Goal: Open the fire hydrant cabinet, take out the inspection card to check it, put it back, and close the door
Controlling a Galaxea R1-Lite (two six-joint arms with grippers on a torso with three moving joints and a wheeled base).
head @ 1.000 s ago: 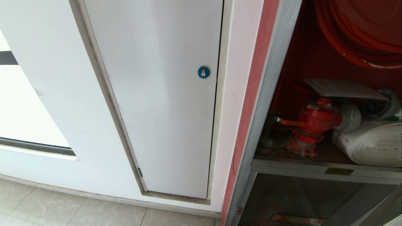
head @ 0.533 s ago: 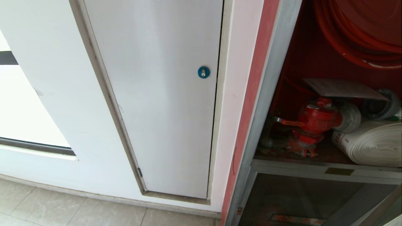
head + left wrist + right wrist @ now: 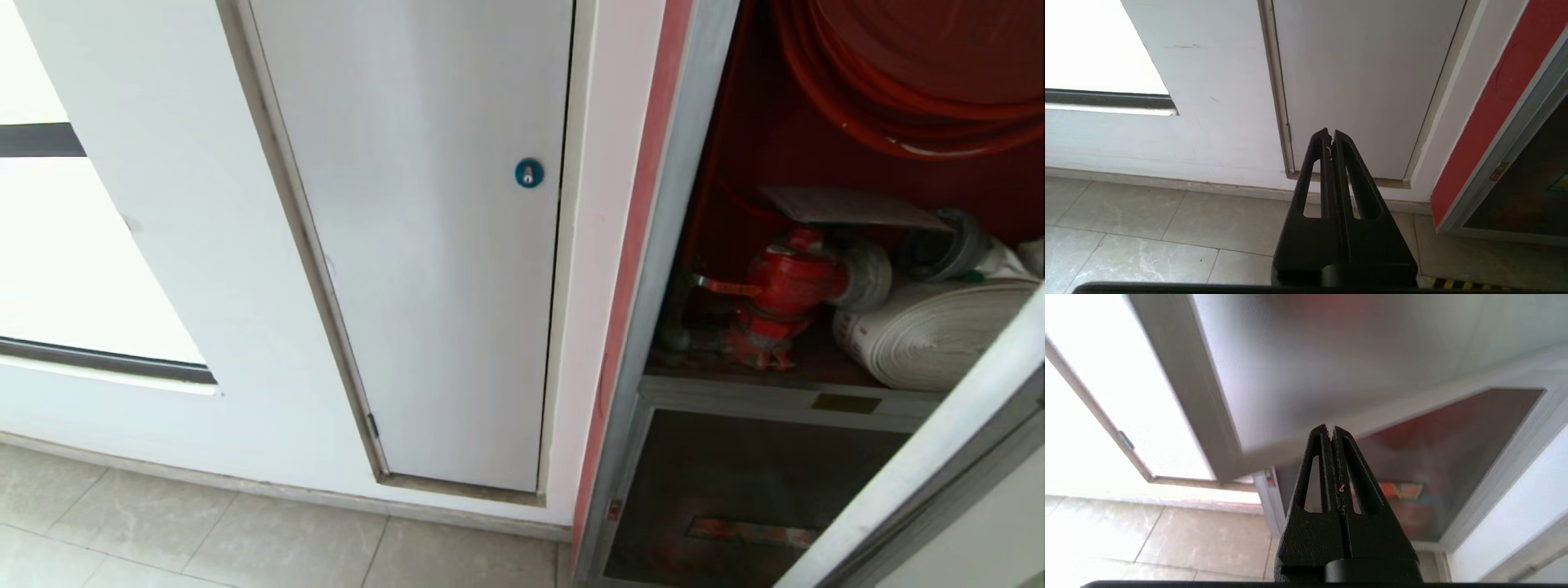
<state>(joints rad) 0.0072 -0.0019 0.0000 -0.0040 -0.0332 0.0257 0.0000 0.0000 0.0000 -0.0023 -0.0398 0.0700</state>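
Fire hydrant cabinet (image 3: pixel 669 245): door (image 3: pixel 914 474) open, we reckon closing's left.
Inspection card (image 3: pixel 849 207): resting above red valve (image 3: pixel 788 282).
Left gripper (image 3: pixel 1331 136), right gripper (image 3: pixel 1331 430): both pinched together, empty.

White wall (image 3: pixel 163 245) throughout. Set into it, a plain white panel (image 3: pixel 424 245) in a grey frame, with a round blue lock (image 3: pixel 529 172) near its right edge. Left of the panel, a bright window (image 3: pixel 73 269) with dark sill. Below the panel, pale beige floor tiles (image 3: pixel 204 539).
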